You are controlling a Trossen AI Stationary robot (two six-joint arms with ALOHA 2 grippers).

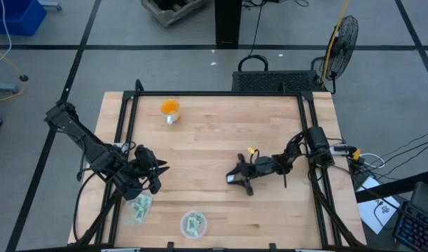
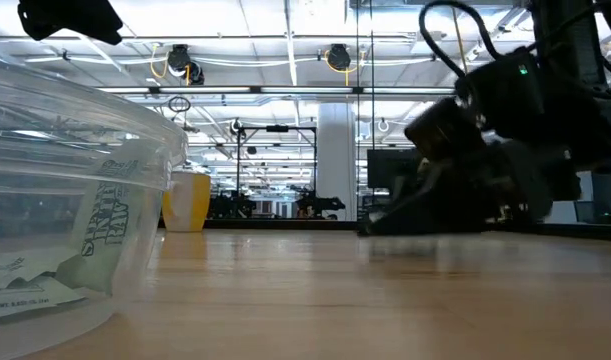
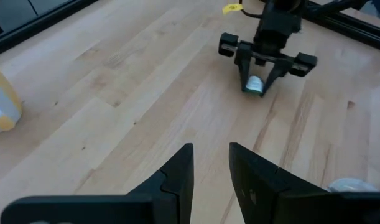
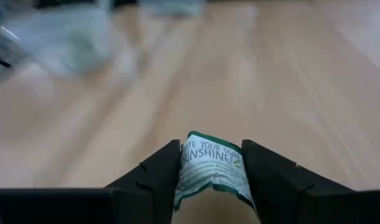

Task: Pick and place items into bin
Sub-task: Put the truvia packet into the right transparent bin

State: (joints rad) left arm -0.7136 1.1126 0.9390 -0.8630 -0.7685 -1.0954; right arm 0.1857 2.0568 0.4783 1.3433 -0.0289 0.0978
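My right gripper point(image 1: 236, 178) is near the table's middle, low over the wood, and is shut on a small green and white packet point(image 4: 211, 167). The left wrist view shows this packet point(image 3: 255, 84) between the right fingers. My left gripper point(image 1: 155, 172) hovers open at the left side, holding nothing, its fingers point(image 3: 180, 171) pointing toward the right arm. More packets point(image 1: 141, 205) lie in a clear container near the left gripper. The clear round bin point(image 1: 193, 224) stands by the near edge with packets inside point(image 2: 35, 285). My right gripper pinches the packet between its two fingers point(image 4: 162, 171), which press its two side edges point(image 4: 185, 163). The packet's printed face bulges forward between them. The fingers come nearly level from the table's right side. Whether the packet touches the wood, I cannot tell.
A white and yellow mug, orange inside, stands near the far left of the table. A black frame point(image 1: 214, 94) runs along the table's edges. Bare wood lies between the two grippers and toward the far side.
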